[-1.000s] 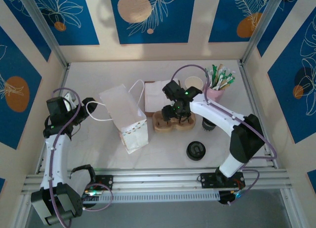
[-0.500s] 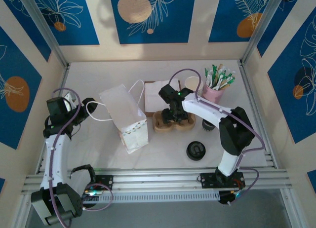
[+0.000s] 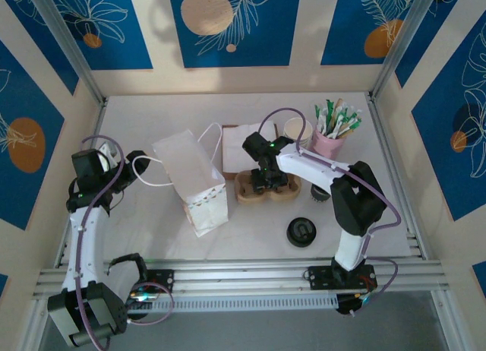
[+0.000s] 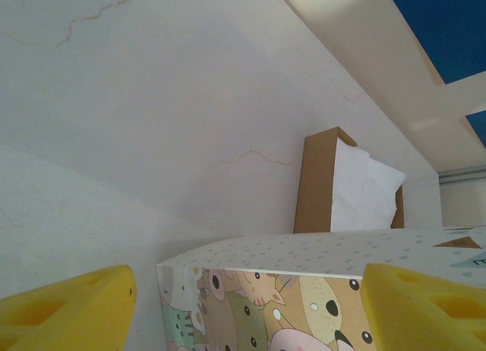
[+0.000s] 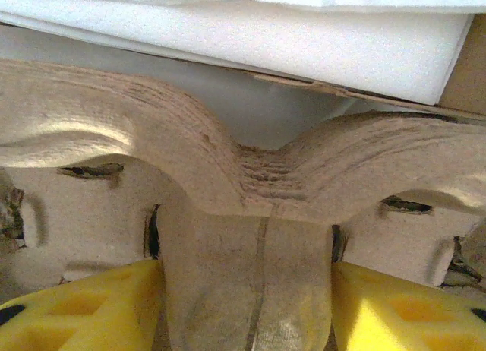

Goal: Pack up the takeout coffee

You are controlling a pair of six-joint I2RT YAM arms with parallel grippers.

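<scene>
The takeout coffee, a tan moulded-pulp cup carrier, lies on the table right of a white paper bag. My right gripper is down on it. In the right wrist view its yellow fingers stand on both sides of the carrier's middle ridge, and my right gripper is still closing on it. My left gripper hovers left of the bag, by its string handle. In the left wrist view my left gripper stands open, its fingers wide apart, with the bag's printed side beyond them.
A brown tray of white napkins lies just behind the carrier. White paper cups and a pink holder of sachets stand at the back right. A black lid lies near the front, and a dark cup stands under the right arm.
My right arm has moved down onto the carrier, and its fingers have closed in on the middle ridge. My left arm and the bag have stayed still.
</scene>
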